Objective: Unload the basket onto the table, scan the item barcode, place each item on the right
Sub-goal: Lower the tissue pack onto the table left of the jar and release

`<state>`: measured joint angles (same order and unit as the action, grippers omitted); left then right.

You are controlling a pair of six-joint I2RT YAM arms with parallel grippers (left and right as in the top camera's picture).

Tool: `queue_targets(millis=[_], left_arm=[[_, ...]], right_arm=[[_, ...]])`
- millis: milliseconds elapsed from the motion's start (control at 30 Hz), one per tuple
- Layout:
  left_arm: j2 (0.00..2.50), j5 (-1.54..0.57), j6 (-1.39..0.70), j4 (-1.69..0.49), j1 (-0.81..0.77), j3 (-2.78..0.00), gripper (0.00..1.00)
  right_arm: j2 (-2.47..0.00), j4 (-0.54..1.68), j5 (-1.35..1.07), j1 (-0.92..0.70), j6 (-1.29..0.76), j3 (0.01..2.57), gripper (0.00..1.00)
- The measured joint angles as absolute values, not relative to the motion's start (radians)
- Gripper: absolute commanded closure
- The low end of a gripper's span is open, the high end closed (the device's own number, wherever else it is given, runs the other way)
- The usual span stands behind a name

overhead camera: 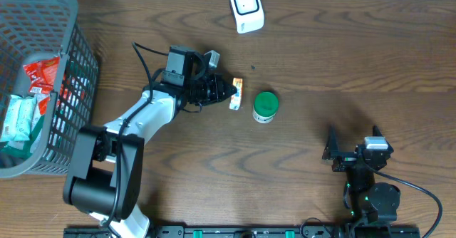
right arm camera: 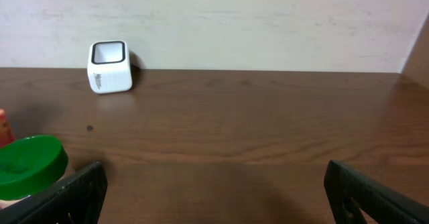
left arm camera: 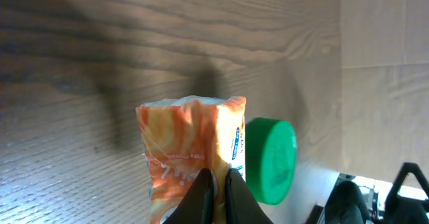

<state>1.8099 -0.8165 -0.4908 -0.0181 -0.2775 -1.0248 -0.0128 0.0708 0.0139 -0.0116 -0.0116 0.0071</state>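
Note:
My left gripper (overhead camera: 229,90) is shut on an orange and white snack packet (overhead camera: 236,95), near the middle of the table. In the left wrist view the black fingertips (left arm camera: 201,196) pinch the packet's (left arm camera: 188,147) lower edge, with my left gripper (left arm camera: 219,178) closed tight on it. No barcode can be made out on the packet. The white barcode scanner (overhead camera: 246,8) stands at the table's far edge, also seen in the right wrist view as a small white box (right arm camera: 110,66). My right gripper (overhead camera: 354,142) rests open at the front right, with nothing between its fingers (right arm camera: 74,192).
A green-lidded jar (overhead camera: 266,106) stands just right of the packet, close to it in the left wrist view (left arm camera: 271,160). A grey mesh basket (overhead camera: 78,60) with several packaged goods occupies the left side.

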Motion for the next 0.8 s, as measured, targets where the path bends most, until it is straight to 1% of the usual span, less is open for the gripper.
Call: queue_targets(millis=[367, 800], left_arm=[[1.908, -0.806, -0.525, 0.033, -0.278, -1.023, 0.93], [1.911, -0.806, -0.528, 0.035, -0.278, -1.022, 0.92]], right_arm=[[-0.013, 0.071, 0.014, -0.012, -0.012, 0.007, 0.01], [-0.013, 0.071, 0.014, -0.012, -0.012, 0.007, 0.01]])
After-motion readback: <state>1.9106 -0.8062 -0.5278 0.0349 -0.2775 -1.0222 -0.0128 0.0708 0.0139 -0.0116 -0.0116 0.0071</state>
